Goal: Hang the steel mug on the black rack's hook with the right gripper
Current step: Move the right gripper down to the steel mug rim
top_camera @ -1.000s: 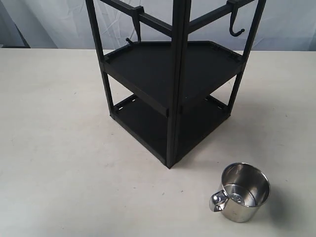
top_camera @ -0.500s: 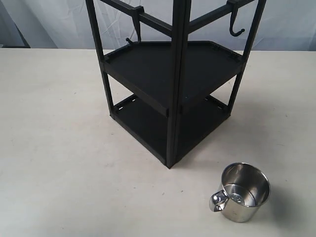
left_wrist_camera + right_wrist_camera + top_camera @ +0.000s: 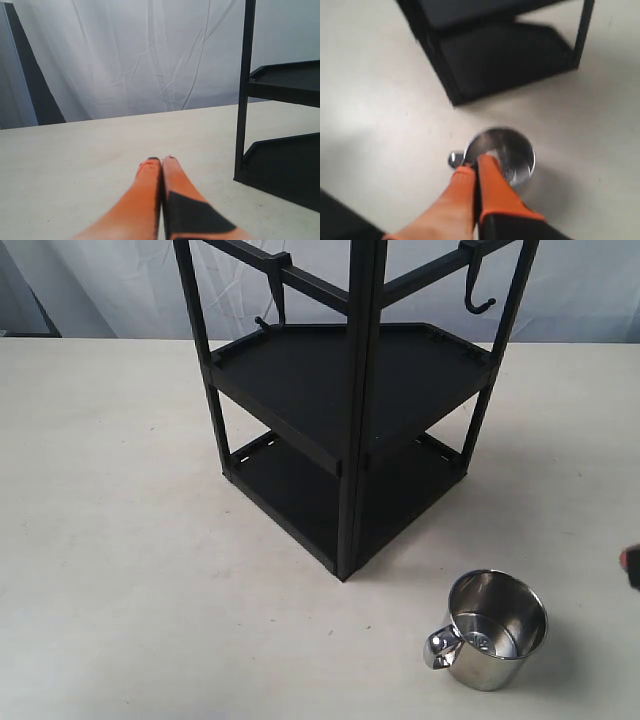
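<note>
The steel mug [image 3: 488, 629] stands upright on the table in front of the black rack [image 3: 350, 410], its handle [image 3: 438, 650] turned left. The broad J-shaped hook [image 3: 479, 297] hangs empty from the rack's top right bar. Only a dark sliver of my right gripper [image 3: 632, 567] shows at the right edge of the exterior view, apart from the mug. In the right wrist view the right gripper [image 3: 476, 163] is shut and empty, its orange fingers pressed together and lined up over the mug [image 3: 505, 152] from above. My left gripper [image 3: 161, 161] is shut with nothing in it, well above the table.
A narrower hook [image 3: 270, 305] with a knob tip hangs from the rack's top left bar. Both tiers [image 3: 300, 375] of the rack are bare. The pale table [image 3: 110, 540] spreads around the rack. A white curtain [image 3: 140, 60] closes off the back.
A bit of the right gripper has come into the exterior view at its right edge. The mug and the rack have not moved.
</note>
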Controlling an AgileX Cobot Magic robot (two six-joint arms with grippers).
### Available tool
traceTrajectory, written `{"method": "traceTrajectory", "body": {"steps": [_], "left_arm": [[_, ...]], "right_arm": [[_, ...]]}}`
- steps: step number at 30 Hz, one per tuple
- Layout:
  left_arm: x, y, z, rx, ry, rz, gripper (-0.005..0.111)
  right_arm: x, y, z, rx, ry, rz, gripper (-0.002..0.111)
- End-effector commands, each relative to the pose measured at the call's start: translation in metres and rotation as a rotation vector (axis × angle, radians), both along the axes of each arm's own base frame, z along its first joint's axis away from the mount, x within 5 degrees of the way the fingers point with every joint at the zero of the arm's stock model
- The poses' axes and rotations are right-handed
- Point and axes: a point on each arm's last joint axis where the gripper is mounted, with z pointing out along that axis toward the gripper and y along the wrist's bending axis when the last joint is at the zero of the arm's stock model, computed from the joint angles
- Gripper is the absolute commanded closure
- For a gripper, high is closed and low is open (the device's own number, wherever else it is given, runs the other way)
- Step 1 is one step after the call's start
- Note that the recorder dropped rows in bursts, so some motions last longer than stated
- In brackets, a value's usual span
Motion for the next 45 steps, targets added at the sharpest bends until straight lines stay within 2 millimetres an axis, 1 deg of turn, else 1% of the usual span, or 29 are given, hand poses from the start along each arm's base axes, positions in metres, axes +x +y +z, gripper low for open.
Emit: {"method": "traceTrajectory", "body": {"steps": [1,3,4,6,7,11,14,16,21,25,28,34,40,45], "left_arm": [[0.000,0.000,0.001,-0.003,-0.009,-0.005,0.105],[0.000,0.000,0.001,-0.003,-0.009,-0.005,0.105],[0.000,0.000,0.001,-0.003,-0.009,-0.005,0.105],[0.000,0.000,0.001,-0.003,-0.009,-0.005,0.105],[0.000,0.000,0.001,-0.003,-0.009,-0.005,0.105],[0.000,0.000,0.001,-0.003,-0.009,-0.005,0.105],[0.000,0.000,0.001,-0.003,-0.009,-0.005,0.105],[0.000,0.000,0.001,-0.003,-0.009,-0.005,0.105],[0.000,0.000,0.001,-0.003,-0.009,-0.005,0.105],[0.000,0.000,0.001,-0.003,-0.009,-0.005,0.105],[0.000,0.000,0.001,-0.003,-0.009,-0.005,0.105],[0.000,0.000,0.001,-0.003,-0.009,-0.005,0.105],[0.000,0.000,0.001,-0.003,-0.009,-0.005,0.105],[0.000,0.000,0.001,-0.003,-0.009,-0.005,0.105]], "right_arm": [[0.022,0.007,-0.011,-0.187,0.145,0.236,0.098],[0.028,0.014,-0.016,-0.217,0.158,0.324,0.084],[0.031,0.019,-0.019,-0.233,0.171,0.378,0.074],[0.034,0.025,-0.023,-0.262,0.181,0.453,0.060],[0.036,0.028,-0.025,-0.279,0.189,0.479,0.057],[0.039,0.036,-0.037,-0.369,0.236,0.577,0.058],[0.045,0.038,-0.052,-0.486,0.258,0.631,0.058],[0.051,0.041,-0.061,-0.542,0.239,0.646,0.058],[0.065,0.055,-0.070,-0.543,0.149,0.645,0.058],[0.074,0.060,-0.081,-0.567,0.181,0.651,0.058],[0.078,0.065,-0.086,-0.546,0.199,0.641,0.058],[0.080,0.066,-0.093,-0.558,0.246,0.654,0.058],[0.078,0.069,-0.095,-0.572,0.239,0.680,0.058],[0.084,0.071,-0.105,-0.612,0.274,0.695,0.058]]}}
